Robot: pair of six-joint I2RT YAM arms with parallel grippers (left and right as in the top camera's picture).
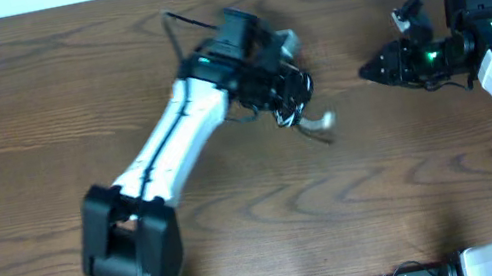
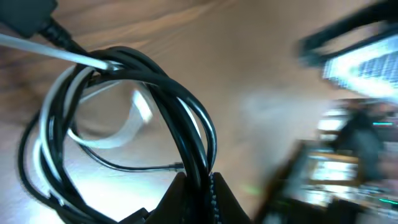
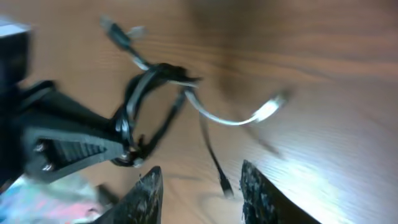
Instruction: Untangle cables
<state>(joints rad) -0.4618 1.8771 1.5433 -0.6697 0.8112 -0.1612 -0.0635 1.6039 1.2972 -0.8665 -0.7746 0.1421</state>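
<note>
Basically early stage: the cables [image 2: 152, 71] are one bundle, nothing separated yet. Left wrist view shows several black cables [image 2: 198, 134] wound in a loop with the white cable [image 2: 118, 138] threaded through the same loop, all crossing at about 11 o'clock of the coil. Overhead, the bundle sits a little toward 1 o'clock from the middle of the table [image 1: 19, 117]. A few loose bits show, among them: a white tail [image 1: 322, 121] running out toward 4 o'clock from the bundle, and in the right wrist view one thin black lead with a small plug [image 3: 222, 182] hanging toward 6 o'clock. My read is that a grip is made and the pulling apart is all left to do — white out of the black loop first, then the black ones from each other. Left gripper [image 2: 200, 186] is clamped on the black strands at the 6 o'clock side of the coil. Its fingers are closed right down with the strands pinched between them, and the white cable is not clearly in the pinch. The bundle looks carried off the wood rather than lying on it, but blur makes that uncertain. Right gripper [image 3: 200, 180] is at 3 o'clock of the bundle, well apart from it overhead and pointing at it. Its fingers stand partly apart with bare table between them — holding and touching nothing.
</note>
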